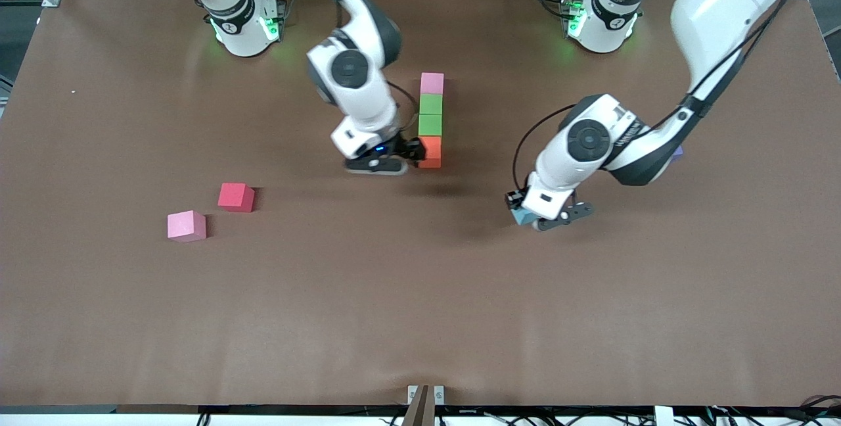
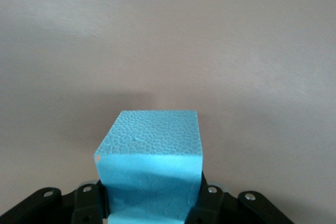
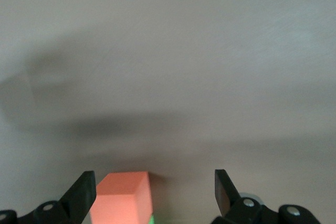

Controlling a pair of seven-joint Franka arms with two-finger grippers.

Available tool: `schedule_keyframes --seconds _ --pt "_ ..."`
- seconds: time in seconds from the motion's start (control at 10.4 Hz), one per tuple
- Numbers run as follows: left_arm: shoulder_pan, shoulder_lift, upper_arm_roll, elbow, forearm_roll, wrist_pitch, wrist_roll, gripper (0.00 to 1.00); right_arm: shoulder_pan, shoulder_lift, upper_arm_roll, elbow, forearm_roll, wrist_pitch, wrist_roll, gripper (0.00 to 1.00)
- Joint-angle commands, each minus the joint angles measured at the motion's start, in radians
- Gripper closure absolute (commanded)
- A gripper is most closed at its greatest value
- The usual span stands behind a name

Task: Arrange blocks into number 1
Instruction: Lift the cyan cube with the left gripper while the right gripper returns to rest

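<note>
The brown desk (image 1: 420,307) carries a column of four blocks near its middle, running toward the front camera along the 12-to-6 line. A pink block (image 1: 431,83) heads the column at the robots' end. Two green blocks (image 1: 430,114) follow it, touching one another. An orange block (image 1: 430,151) closes the column at the 6 o'clock end.

The right arm comes from the base at the upper part of the front view toward the right arm's end. The right gripper (image 1: 412,154) hangs well above the desk near the orange block, on that block's 9 o'clock side. Its jaws stand wide apart and grip nothing. In the right wrist view the orange block (image 3: 122,196) shows close to one of the fingers (image 3: 81,195), with clear space to the other.

The left gripper (image 1: 540,214) hangs over bare desk at about 4 o'clock from the column. Its jaws are closed on a light blue block (image 2: 149,169), clamped on two opposite faces.

A red block (image 1: 236,196) and a second pink block (image 1: 186,225) lie near each other, not touching, toward the right arm's end, at about 8 o'clock from the column. The second pink block is nearer the front camera. A purple block (image 1: 677,150) shows only as a sliver at the left arm's forearm.
</note>
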State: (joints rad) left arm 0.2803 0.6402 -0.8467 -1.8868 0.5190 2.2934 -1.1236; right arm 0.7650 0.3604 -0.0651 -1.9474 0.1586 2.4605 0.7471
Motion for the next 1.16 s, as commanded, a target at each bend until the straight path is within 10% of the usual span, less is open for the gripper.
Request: schedule_keyframes --seconds 0.0,0.58,1.06 --pt "-0.096 0.033 0.023 0.087 -0.027 -0.026 0.025 1.00 -0.235 -0.115 0.128 -0.119 -0.077 0.008 -0.026 0.00" --pt "-0.550 0.125 0.335 0.331 -0.175 -0.081 0.030 1.00 -0.622 -0.251 0.191 -0.116 -0.341 -0.055 -0.260 0.00" --pt "-0.605 0.162 0.345 0.397 -0.254 -0.172 0.172 1.00 -0.799 -0.322 0.271 0.224 -0.273 -0.617 -0.538 0.00"
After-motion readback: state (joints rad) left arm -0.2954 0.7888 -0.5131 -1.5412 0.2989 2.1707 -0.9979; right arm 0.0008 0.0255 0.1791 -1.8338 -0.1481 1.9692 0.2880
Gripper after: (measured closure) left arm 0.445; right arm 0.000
